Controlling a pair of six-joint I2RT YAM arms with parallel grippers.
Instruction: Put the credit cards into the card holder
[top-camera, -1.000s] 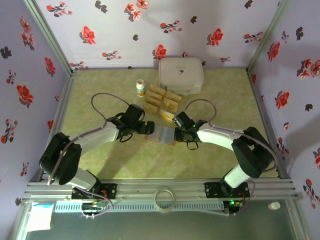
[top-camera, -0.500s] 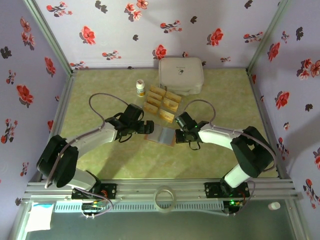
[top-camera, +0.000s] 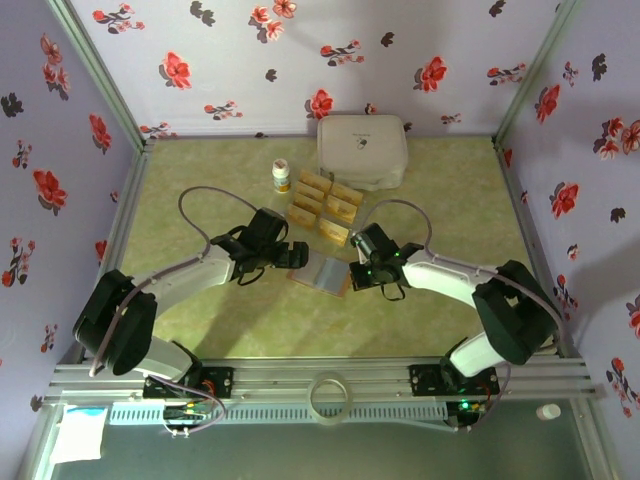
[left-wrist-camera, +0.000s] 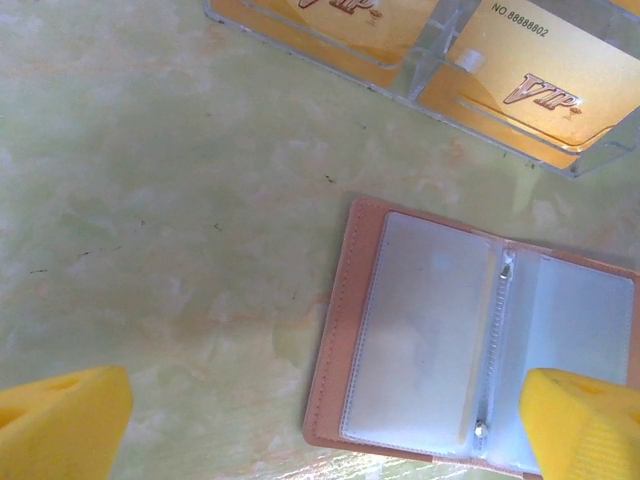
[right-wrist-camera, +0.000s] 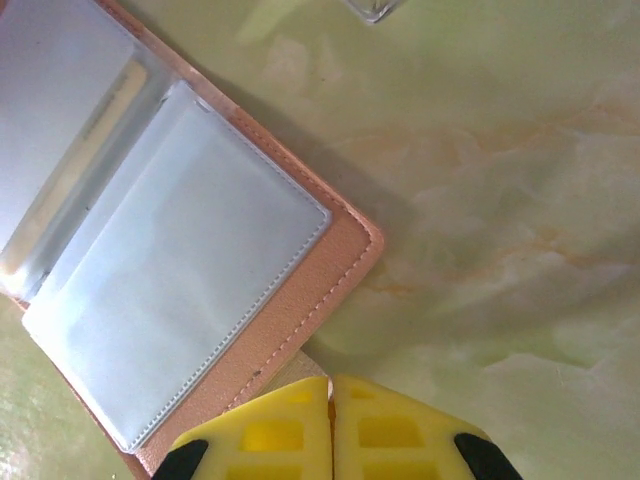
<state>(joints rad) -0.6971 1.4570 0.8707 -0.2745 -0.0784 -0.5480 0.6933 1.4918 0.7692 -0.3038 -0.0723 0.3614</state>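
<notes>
The card holder (top-camera: 322, 272) lies open and flat on the table, pinkish-tan with clear grey pockets (left-wrist-camera: 470, 340) (right-wrist-camera: 170, 270). My left gripper (top-camera: 297, 257) hovers over its left edge, open wide, yellow fingertips (left-wrist-camera: 60, 420) far apart with the holder's corner below the gap (left-wrist-camera: 320, 430). At the holder's right edge my right gripper (top-camera: 356, 273) is shut, pads together (right-wrist-camera: 331, 400). A thin tan sliver (right-wrist-camera: 300, 365) shows at their tips; I cannot tell whether it is pinched. Several gold credit cards (top-camera: 325, 200) stand in clear racks behind, one marked VIP (left-wrist-camera: 530, 70).
A large white rounded box (top-camera: 362, 150) sits at the back, with a small bottle (top-camera: 281, 176) to its left. A tape ring (top-camera: 329, 395) rests on the front rail. Papered walls close in the left, right and back sides.
My right gripper's jaws have closed, and it has shifted slightly down and right along the holder's right edge. The left arm has barely moved and stays open.
</notes>
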